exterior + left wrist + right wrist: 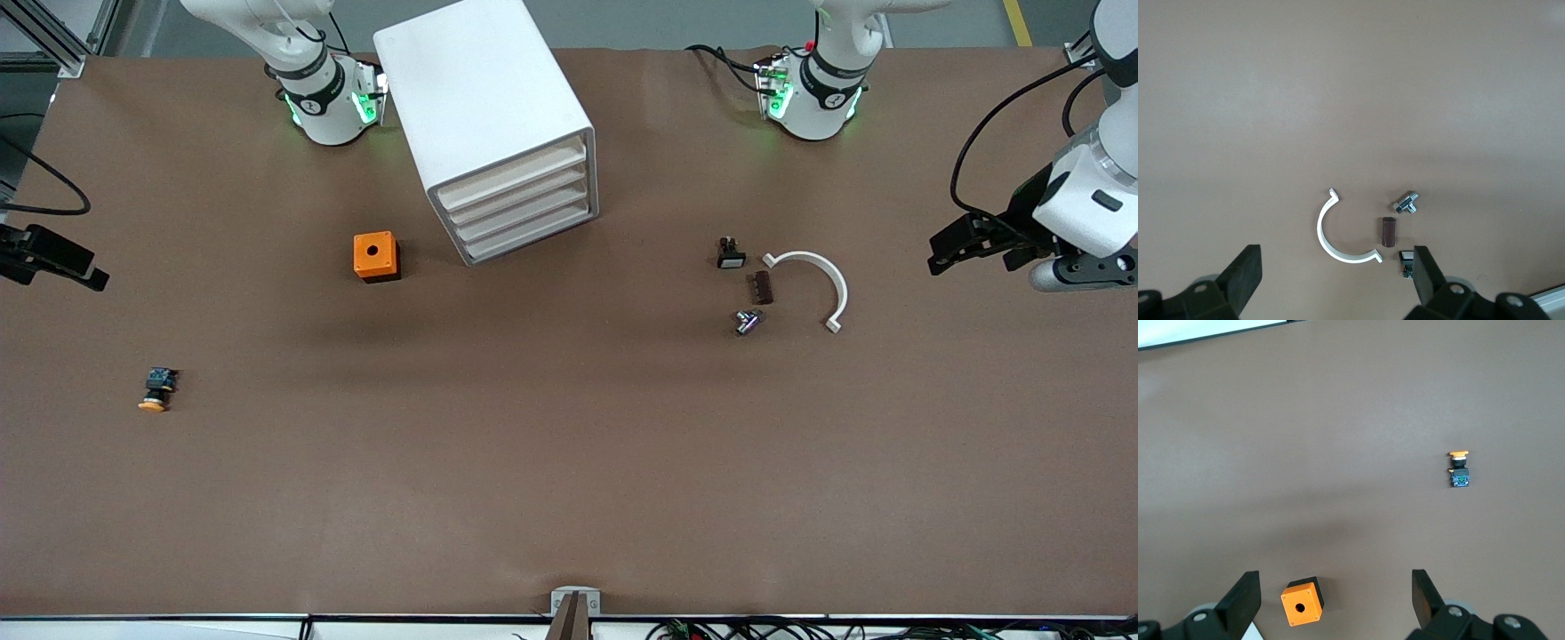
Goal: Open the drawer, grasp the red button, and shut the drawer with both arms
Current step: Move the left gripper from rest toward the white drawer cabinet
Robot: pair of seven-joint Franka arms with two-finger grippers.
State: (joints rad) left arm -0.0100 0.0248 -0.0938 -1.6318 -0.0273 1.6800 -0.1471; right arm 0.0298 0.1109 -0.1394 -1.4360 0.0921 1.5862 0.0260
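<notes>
A brown mat covers the table (569,462) from edge to edge, with pale floor showing along the robots' side. The white cabinet (476,98) stands between the two arm bases, turned at an angle so that its cream drawer fronts face the front camera and slightly toward the left arm's end. The drawer (514,175) at the top of the stack is pushed fully in, flush with the three below it, its long axis running across the cabinet's width. No red-capped button can be seen anywhere; only an orange-yellow-capped button (156,389) lies on its side toward the right arm's end, cap pointing at the front camera.

The left gripper (944,252) hangs above the left arm's end of the table, its wrist bent inward, fingers (1245,273) spread wide with nothing between them. The right gripper (84,271) hovers at the table's edge at the right arm's end, its fingers (1241,597) likewise spread and bare.

An orange cube (376,256) with a round hole sits beside the cabinet toward the right arm's end. Toward the left arm's end lie a white half-ring clamp (822,276), a brown block (764,287), a metal fitting (748,322) and a small black part (730,254), clustered near one another. Bare mat stretches in front of the drawer fronts.
</notes>
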